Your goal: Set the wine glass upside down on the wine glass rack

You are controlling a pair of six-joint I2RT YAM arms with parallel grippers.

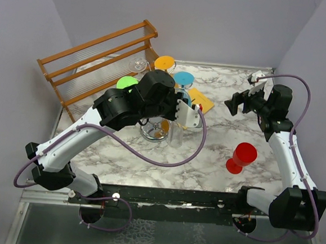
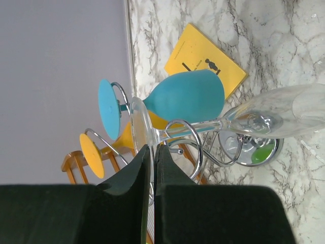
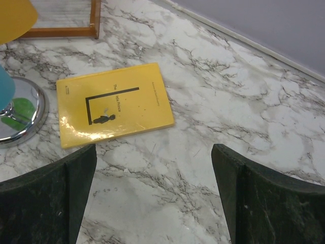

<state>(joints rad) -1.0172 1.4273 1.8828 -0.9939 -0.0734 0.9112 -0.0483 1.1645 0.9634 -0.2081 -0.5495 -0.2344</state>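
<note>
Clear wine glass [image 2: 284,114], foot pinched in the closed left gripper [image 2: 153,152], has its stem at a wine glass rack [image 2: 244,151] loop; the right gripper [image 3: 152,170] gapes wide, well apart from it.

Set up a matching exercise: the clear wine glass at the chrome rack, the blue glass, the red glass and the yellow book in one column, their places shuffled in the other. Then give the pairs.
Things
1. clear wine glass
2. blue wine glass
3. red wine glass
4. yellow book

Places
A. hangs on the wine glass rack
B. lies flat on the table, ahead of the open right gripper
C. foot pinched in the shut left gripper
D. on the right part of the table, apart from the rack

Pairs: 1-C, 2-A, 3-D, 4-B
</note>
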